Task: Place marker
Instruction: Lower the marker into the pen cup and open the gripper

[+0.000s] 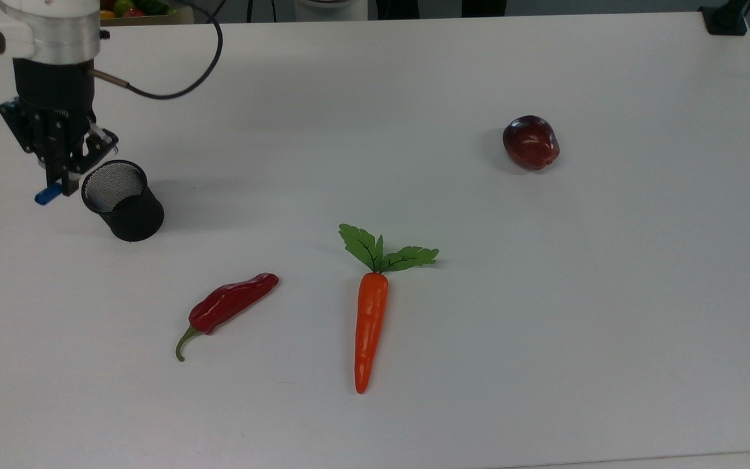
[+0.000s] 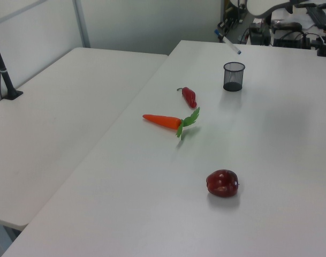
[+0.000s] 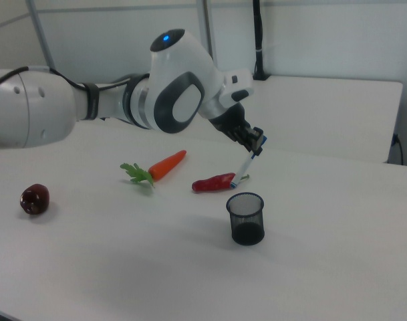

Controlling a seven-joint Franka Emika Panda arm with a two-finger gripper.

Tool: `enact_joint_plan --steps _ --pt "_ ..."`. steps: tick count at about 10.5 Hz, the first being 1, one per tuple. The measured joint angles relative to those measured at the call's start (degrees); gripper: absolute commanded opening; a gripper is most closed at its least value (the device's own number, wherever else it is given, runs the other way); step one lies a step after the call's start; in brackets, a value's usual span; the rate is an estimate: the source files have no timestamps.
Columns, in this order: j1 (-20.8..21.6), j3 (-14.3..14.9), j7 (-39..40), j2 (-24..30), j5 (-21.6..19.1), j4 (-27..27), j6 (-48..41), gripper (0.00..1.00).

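Note:
My gripper (image 1: 62, 177) is shut on the marker (image 1: 47, 194), whose blue end sticks out below the fingers just off the top view's left of the black mesh cup (image 1: 121, 198). In the right view the gripper (image 3: 255, 144) holds the white-barrelled marker (image 3: 245, 164) tilted, with its lower tip hanging a little above the cup (image 3: 246, 219) and over its far rim. In the left view the marker (image 2: 229, 44) slants in the air above the cup (image 2: 233, 76).
On the white table (image 1: 544, 293) lie a red chili (image 1: 232, 304), an orange carrot with green leaves (image 1: 370, 319) and a dark red apple (image 1: 531, 142). The arm's cable (image 1: 173, 85) loops behind the gripper. A second table (image 2: 61, 118) adjoins on the left view's left.

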State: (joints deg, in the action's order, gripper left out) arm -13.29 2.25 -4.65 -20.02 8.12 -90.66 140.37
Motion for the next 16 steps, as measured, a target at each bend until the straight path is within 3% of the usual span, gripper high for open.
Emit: enact_joint_plan --steps 5,6,7,8,16 --pt "-1.1 0.0 0.0 -3.2 0.0 -4.1 7.1 0.15" --pt "-1.1 0.0 0.0 -3.5 0.0 -4.3 7.1 0.23" --pt "-1.1 0.0 0.0 -3.9 0.0 -4.7 7.1 0.47" --pt "-1.1 0.0 0.0 -4.2 0.0 -4.8 7.1 0.99" --pt "0.8 -0.5 0.0 -4.3 0.0 -4.2 7.2 1.00"
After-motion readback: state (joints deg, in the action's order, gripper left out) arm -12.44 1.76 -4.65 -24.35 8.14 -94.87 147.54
